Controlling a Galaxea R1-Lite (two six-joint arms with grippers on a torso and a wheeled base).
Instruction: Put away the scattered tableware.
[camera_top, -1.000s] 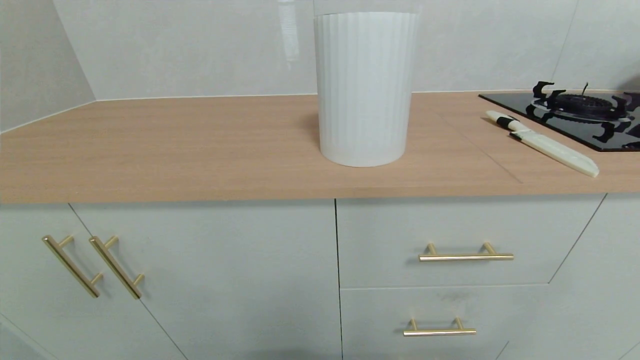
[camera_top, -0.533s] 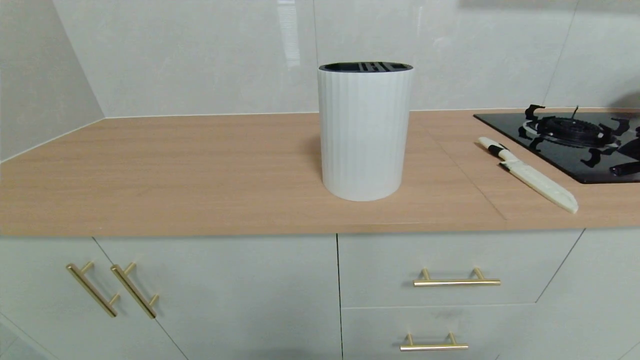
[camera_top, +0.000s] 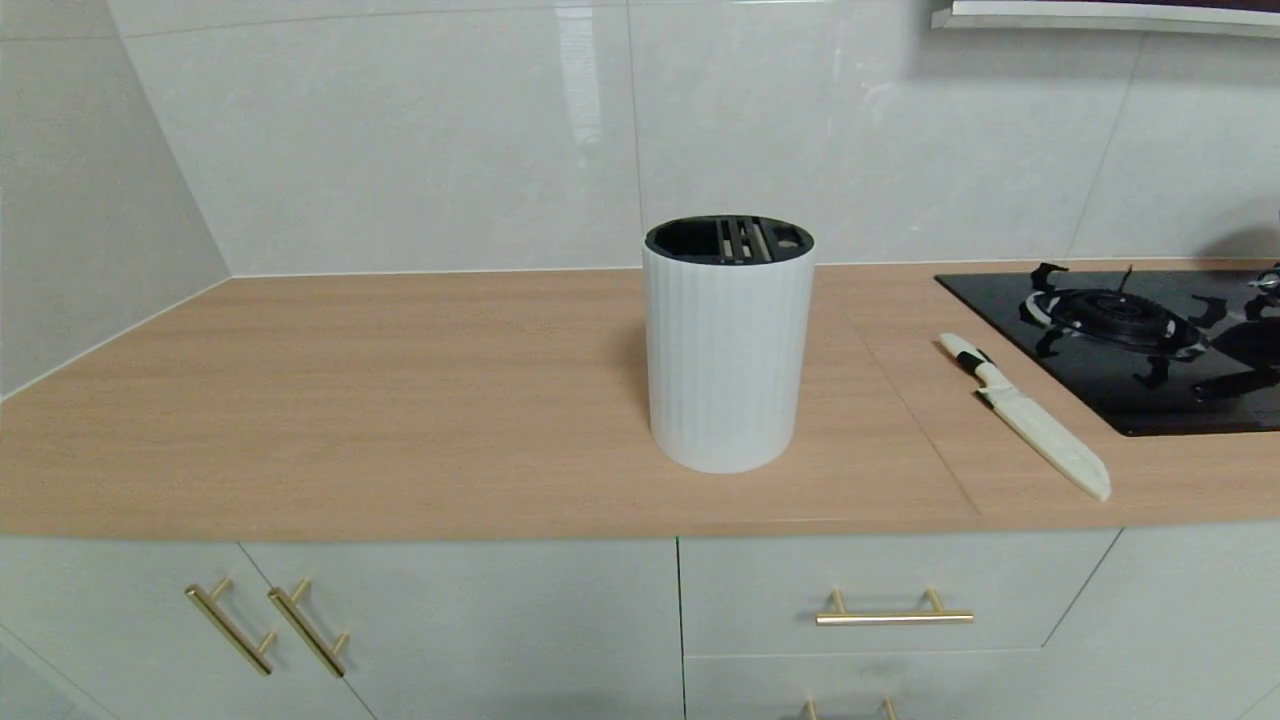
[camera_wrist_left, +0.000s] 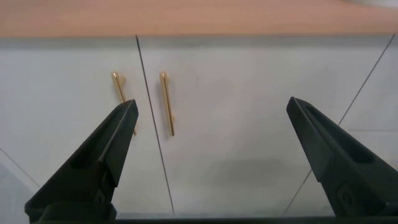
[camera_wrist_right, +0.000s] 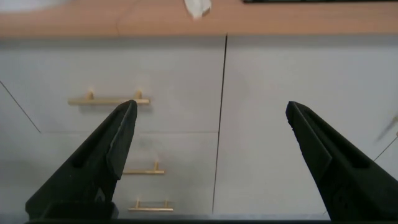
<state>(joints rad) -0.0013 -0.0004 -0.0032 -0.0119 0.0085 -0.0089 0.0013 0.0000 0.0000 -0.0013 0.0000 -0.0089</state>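
A white ribbed knife holder (camera_top: 728, 350) with a black slotted top stands mid-counter on the wooden worktop (camera_top: 400, 400). To its right lies a white knife (camera_top: 1025, 415) with a black band on its handle, blade tip toward the counter's front edge; that tip (camera_wrist_right: 198, 7) peeks over the edge in the right wrist view. My left gripper (camera_wrist_left: 211, 109) is open, low in front of the cabinet doors. My right gripper (camera_wrist_right: 211, 109) is open too, facing the drawer fronts below the counter. Nothing is between either pair of fingers.
A black gas hob (camera_top: 1120, 340) sits at the counter's right end, just behind the knife. Gold bar handles are on the cabinet doors (camera_top: 265, 630) and the drawer (camera_top: 893, 615). White tiled wall runs behind the counter.
The head camera has risen and tilted, so the whole scene sits lower in view and the holder's black top now shows. The holder and knife have not moved on the counter.
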